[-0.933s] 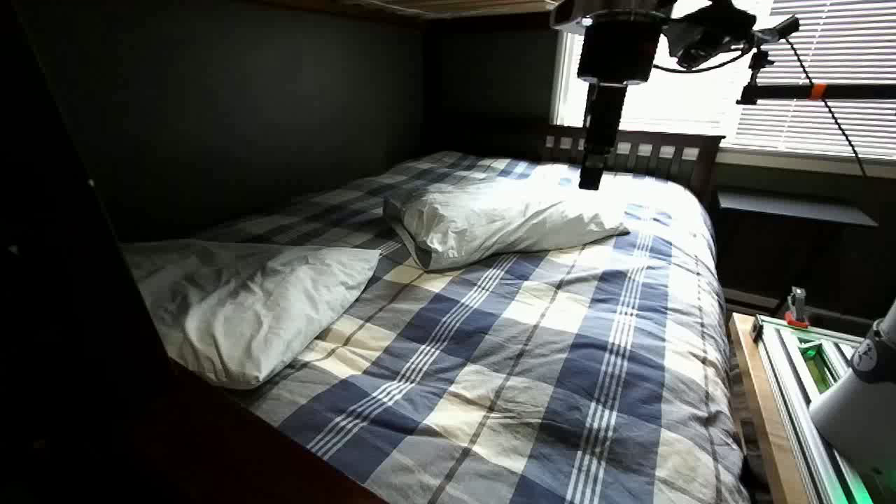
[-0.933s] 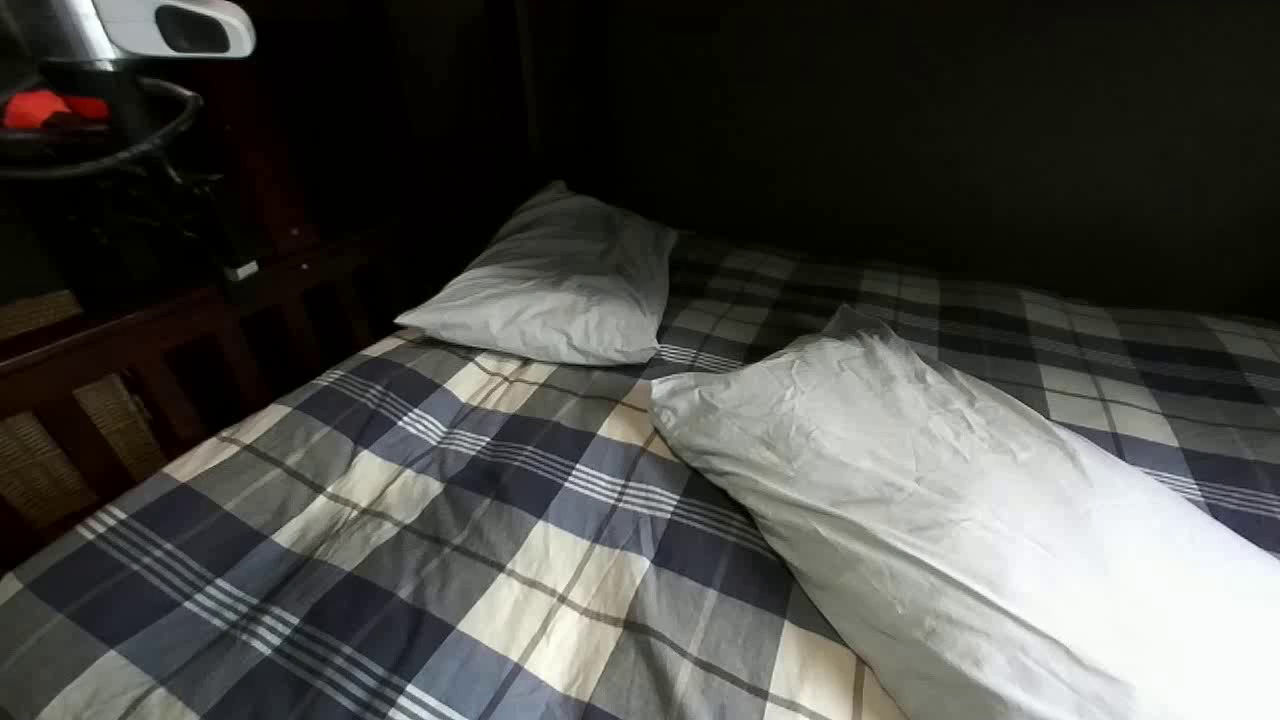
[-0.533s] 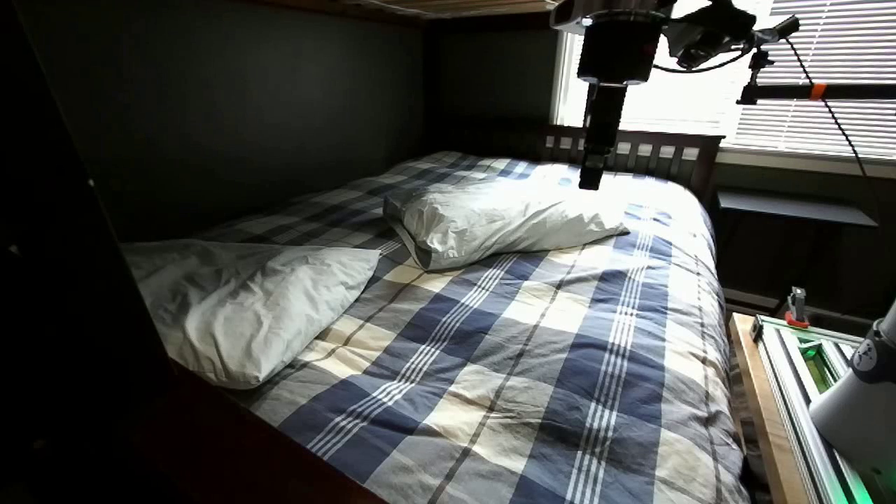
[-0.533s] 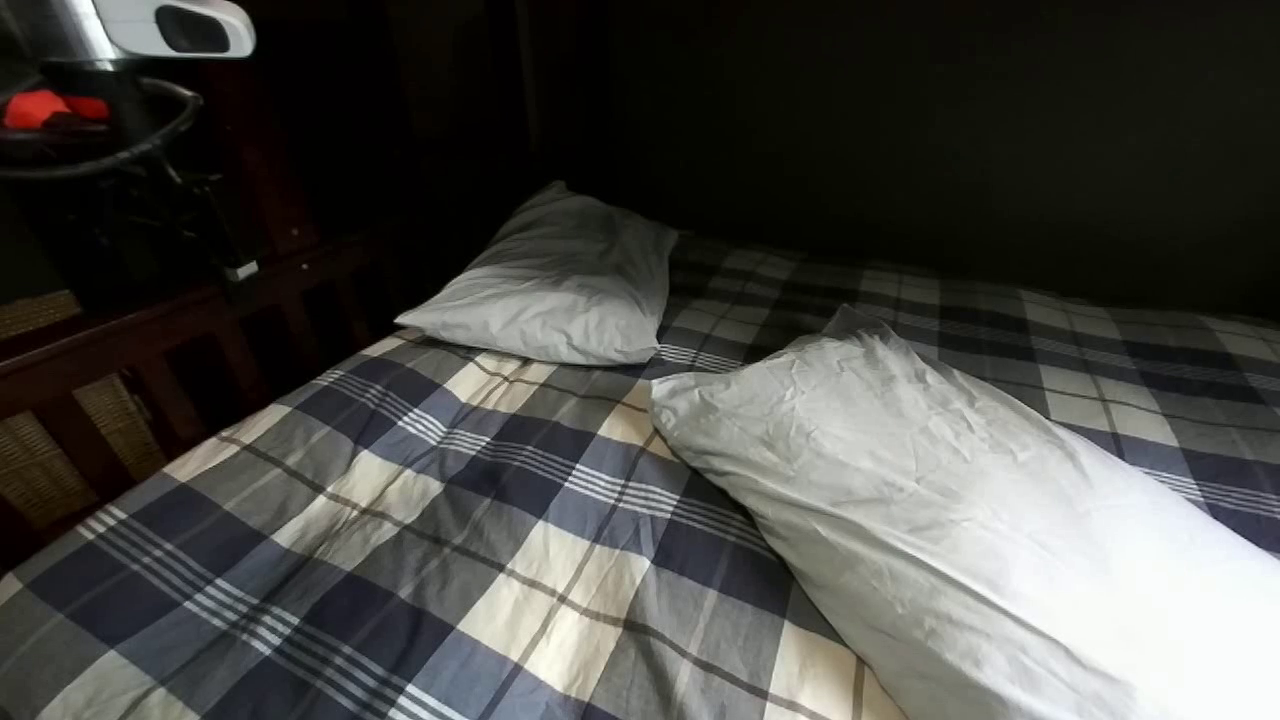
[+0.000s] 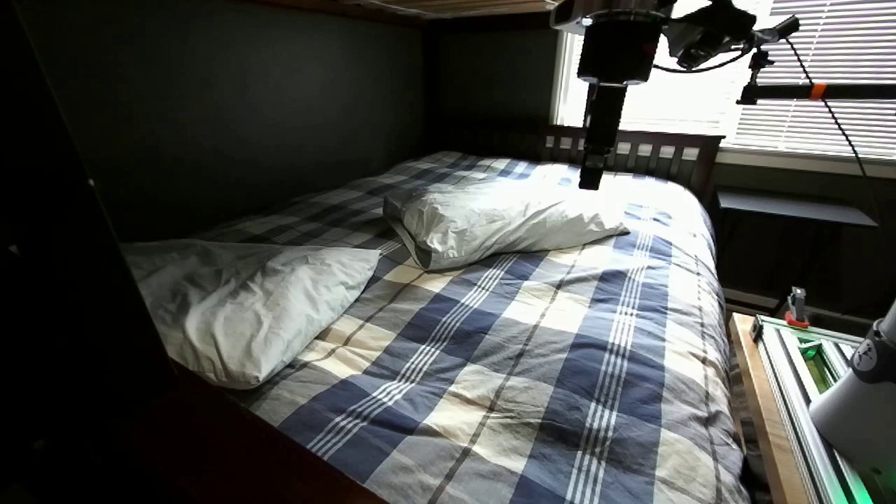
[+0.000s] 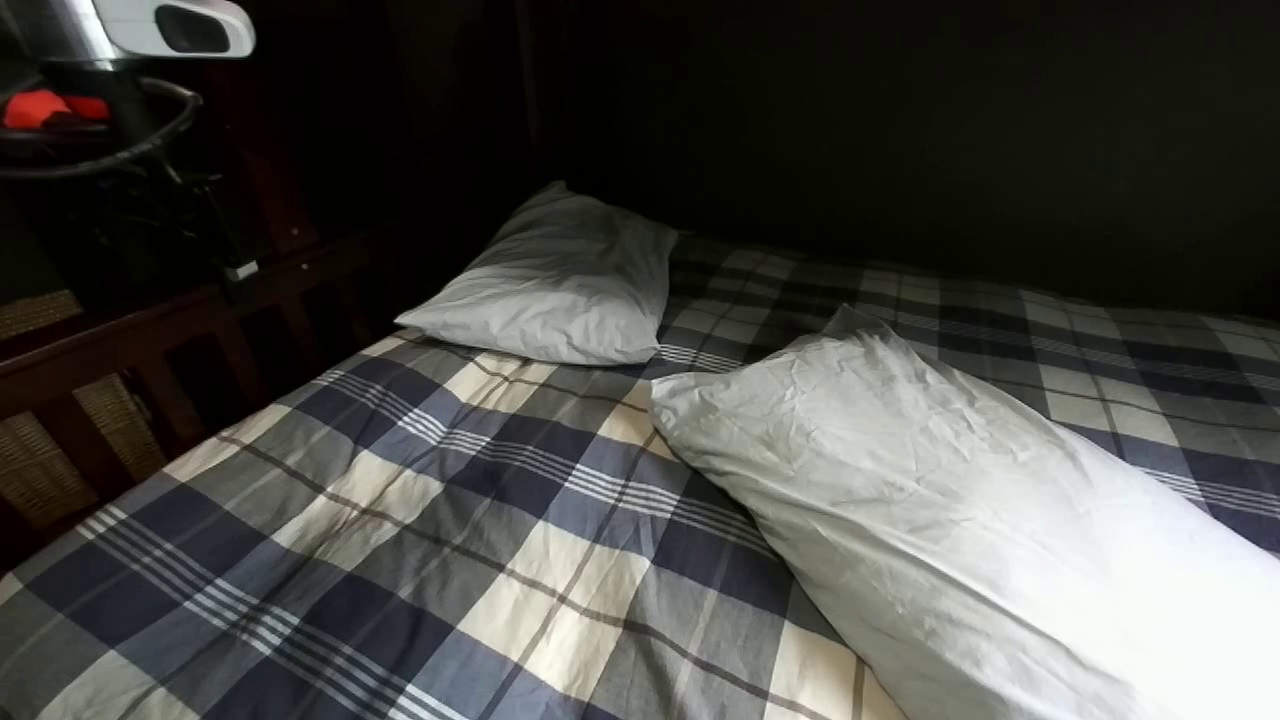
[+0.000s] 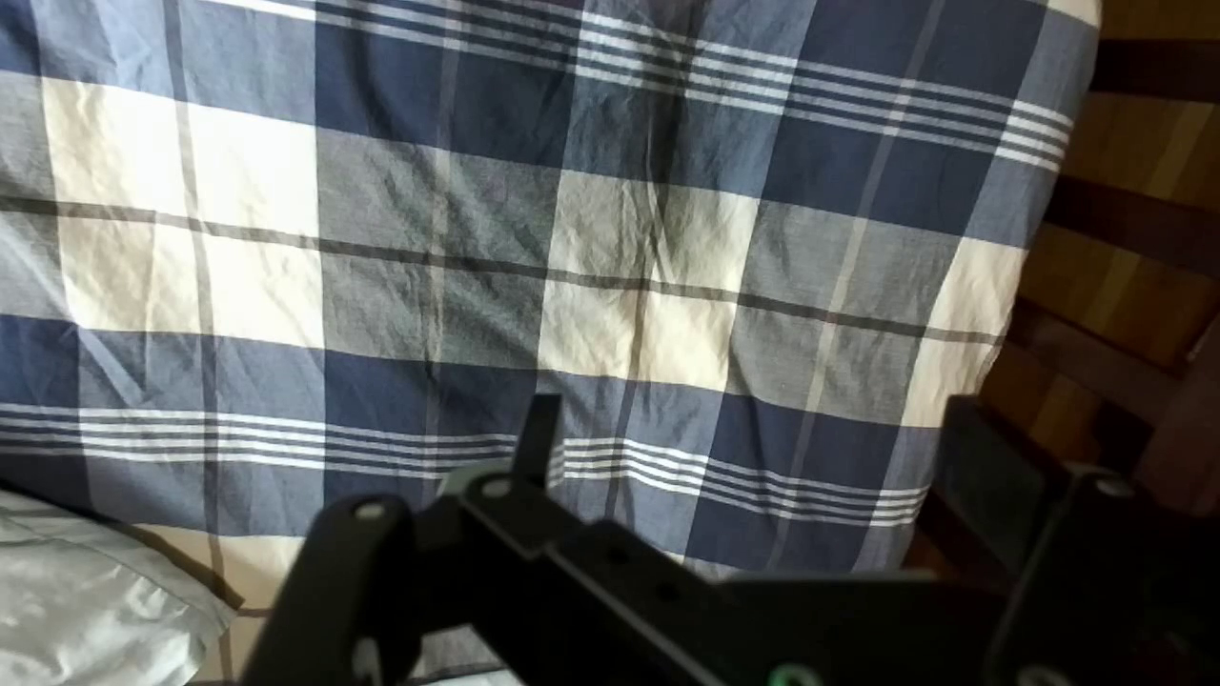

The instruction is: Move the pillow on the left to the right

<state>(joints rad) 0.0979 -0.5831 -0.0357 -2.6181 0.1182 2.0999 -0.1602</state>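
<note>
The pillow (image 5: 259, 308), duller grey-white with a wrinkled case, lies at the left of the plaid bed (image 5: 483, 392). It also lies at the left in an exterior view (image 6: 560, 280). The plumper, brighter white pillow (image 5: 504, 220) lies to its right, apart from it, in both exterior views (image 6: 980, 500). In the wrist view, a corner of the brighter pillow (image 7: 86, 600) shows at the lower left. A white sliver at the bottom edge may be the duller pillow, mostly hidden by my gripper. My gripper (image 7: 753, 419) is open and empty, pointing down above the bed (image 5: 590, 178), touching neither pillow.
Dark slatted boards (image 5: 665, 154) (image 6: 150, 370) stand at the bed's ends. A dark panel (image 5: 91, 280) fills the near left. A dark wall (image 6: 950, 130) runs along the far side. The robot base (image 5: 861, 399) stands on a frame beside the bed.
</note>
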